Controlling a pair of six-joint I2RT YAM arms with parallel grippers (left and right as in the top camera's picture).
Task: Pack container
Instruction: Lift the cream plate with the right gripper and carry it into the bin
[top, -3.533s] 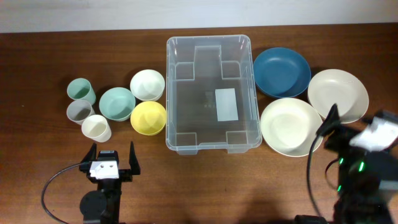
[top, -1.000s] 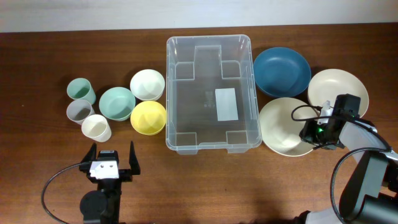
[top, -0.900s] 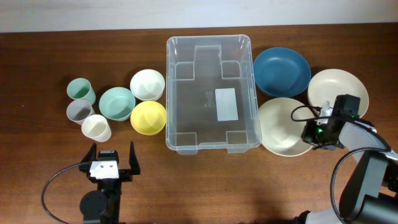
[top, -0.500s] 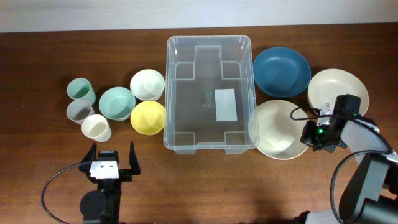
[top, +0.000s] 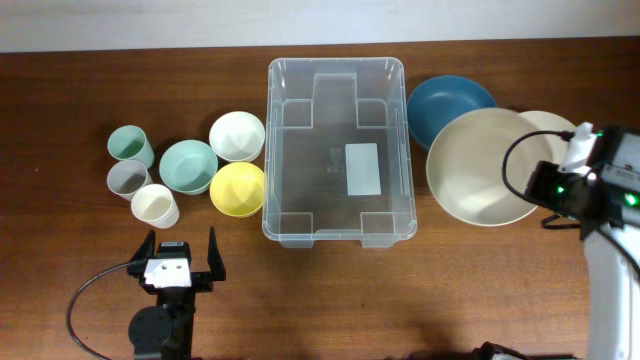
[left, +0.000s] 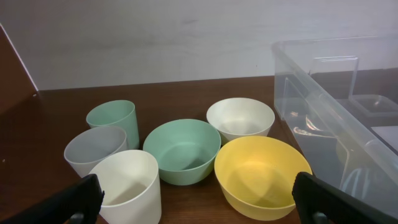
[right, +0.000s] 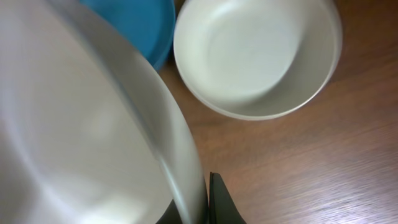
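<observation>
The right gripper (top: 538, 188) is clamped on the near-right rim of a cream plate (top: 485, 165). The plate seems to hang tilted above the table, though the wrist view is too close to be sure. In the overhead view it overlaps a blue bowl (top: 445, 100) and a second cream plate (right: 258, 56). The left gripper (top: 181, 250) waits with its jaws spread wide, holding nothing.

The container (top: 336, 64) sits mid-table, just left of the held plate; only its white label (top: 363, 168) shows inside, so packing has barely begun. Everything is left to do: the plates, the yellow bowl (top: 238, 189), the green bowl (top: 188, 166), the white bowl (top: 237, 136) and three cups (top: 128, 180). The container's right wall stands between plate and floor; the carry likely has to clear that rim.
</observation>
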